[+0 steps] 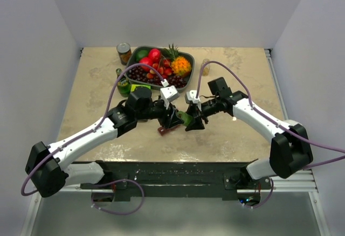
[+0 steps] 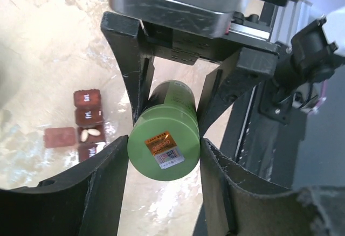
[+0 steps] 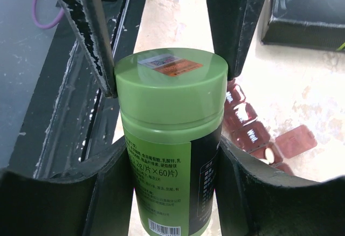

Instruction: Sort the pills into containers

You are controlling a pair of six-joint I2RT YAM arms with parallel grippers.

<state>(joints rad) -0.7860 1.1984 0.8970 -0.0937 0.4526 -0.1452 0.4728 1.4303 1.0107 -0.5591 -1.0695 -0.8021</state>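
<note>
Pill organiser on table, one lid open, pills inside.
Near it, green bottle clamped by left gripper at cap, right gripper at body.

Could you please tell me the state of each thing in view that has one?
green pill bottle: lid on
left hand: shut on the lid
right hand: shut on the green pill bottle
pill organiser: one compartment open, white pills inside; the other visible ones shut
</note>
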